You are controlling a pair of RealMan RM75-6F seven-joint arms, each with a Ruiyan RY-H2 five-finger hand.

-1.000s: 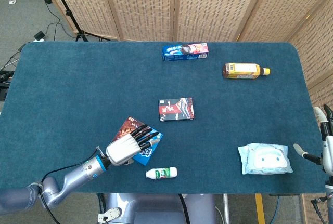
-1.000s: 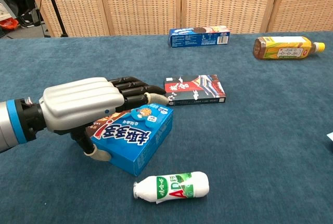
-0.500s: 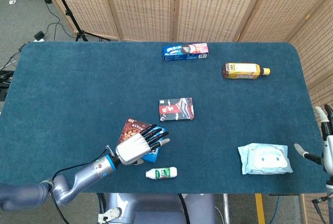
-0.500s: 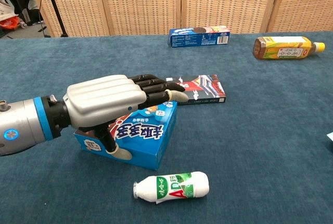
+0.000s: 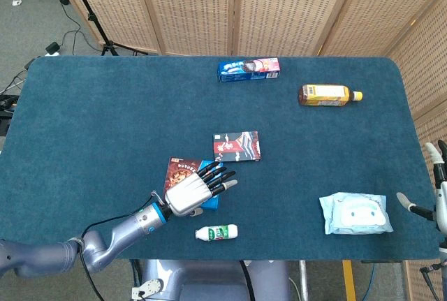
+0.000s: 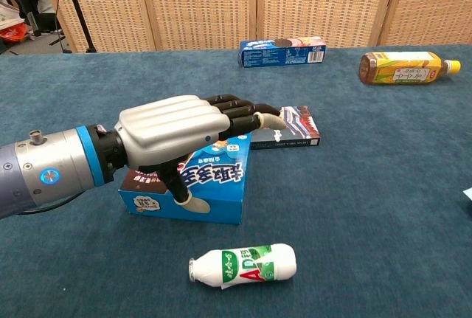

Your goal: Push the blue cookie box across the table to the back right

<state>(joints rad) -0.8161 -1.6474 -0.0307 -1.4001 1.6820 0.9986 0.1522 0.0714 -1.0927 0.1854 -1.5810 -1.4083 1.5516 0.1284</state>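
Observation:
The blue cookie box [image 5: 179, 172] [image 6: 198, 194] lies near the table's front, left of centre, its front face square to the chest view. My left hand [image 5: 193, 192] [image 6: 175, 129] lies flat on top of it. Its fingers stretch towards the back right, past the box's far edge, and the thumb presses against the front face. Its fingertips [image 6: 271, 119] reach the edge of the dark red box [image 5: 237, 147] [image 6: 292, 128]. My right hand [image 5: 438, 193] hangs at the table's right edge, fingers spread and holding nothing.
A small white and green bottle [image 5: 216, 232] [image 6: 243, 265] lies just in front of the cookie box. At the back are a long blue biscuit box [image 5: 248, 68] [image 6: 282, 51] and a tea bottle [image 5: 328, 95] [image 6: 404, 66]. A wipes pack [image 5: 355, 213] lies front right.
My left hand has slid to the right and towards the back with the cookie box under it. The box has turned, and the fingertips now reach the dark red box.

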